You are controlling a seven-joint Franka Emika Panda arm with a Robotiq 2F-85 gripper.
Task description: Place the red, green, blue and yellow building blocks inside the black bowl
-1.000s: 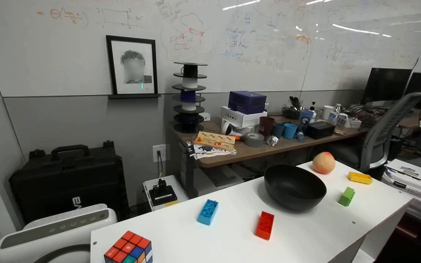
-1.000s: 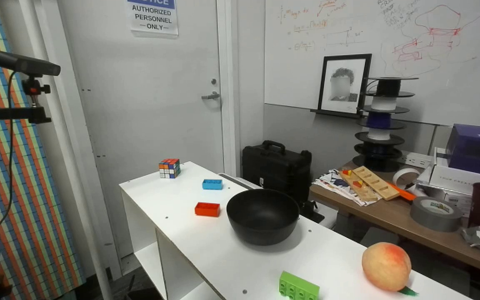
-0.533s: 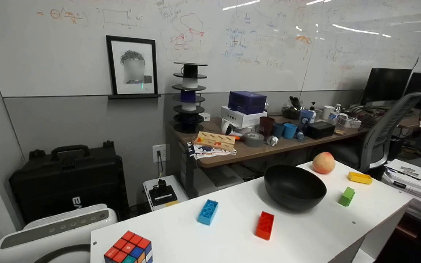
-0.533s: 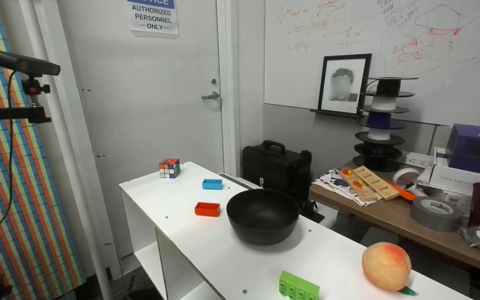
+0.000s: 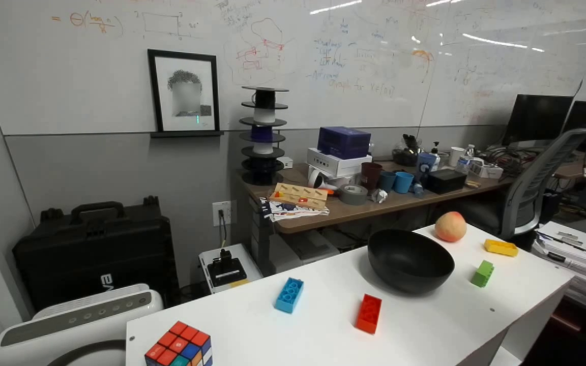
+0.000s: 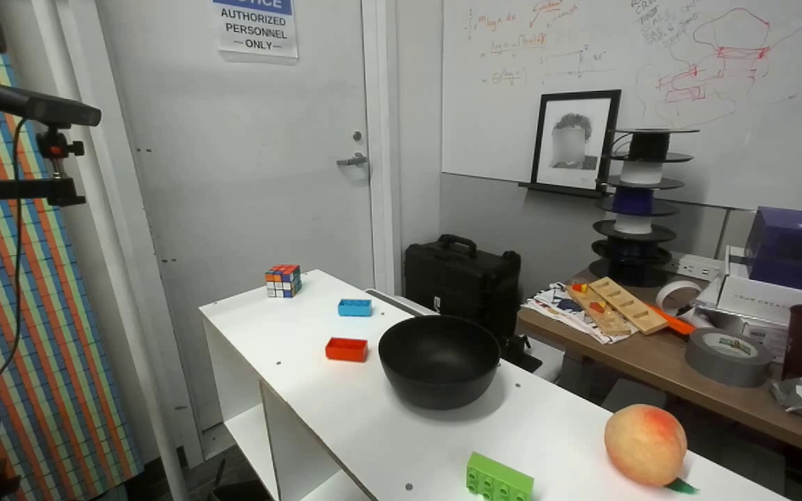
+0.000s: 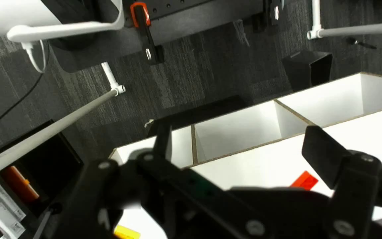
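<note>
Plastic, oblong: red brick (image 5: 369, 313), blue brick (image 5: 289, 295), exterior view, lower centre; green brick (image 5: 483, 274), yellow brick (image 5: 501, 247), right; round black bowl (image 5: 411, 267) between. Black two-fingered gripper (image 7: 242, 149) wide, empty. Risk: skewed descent on red brick, bowl bumped.

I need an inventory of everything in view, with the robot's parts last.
Shelf unit: 1, white, foreground
Bowl: 1, black, on shelf unit
Rubik's cube: 1, multicoloured, on shelf unit
Peach: 1, orange, on shelf unit
Red building block: 1, red, beside bowl
Blue building block: 1, blue, between cube and bowl
Yellow building block: 1, yellow, near peach
Green building block: 1, green, near yellow block
Desk: at least 1, brown, behind shelf unit
Spool stack: 1, black, white, purple, on desk
Whiteboard: at least 1, white, background
Picture frame: 1, black, against whiteboard
Hard case: 1, black, below whiteboard
Other items: many, mixed colours, background
Gripper: 1, black, open, wrist view
</note>
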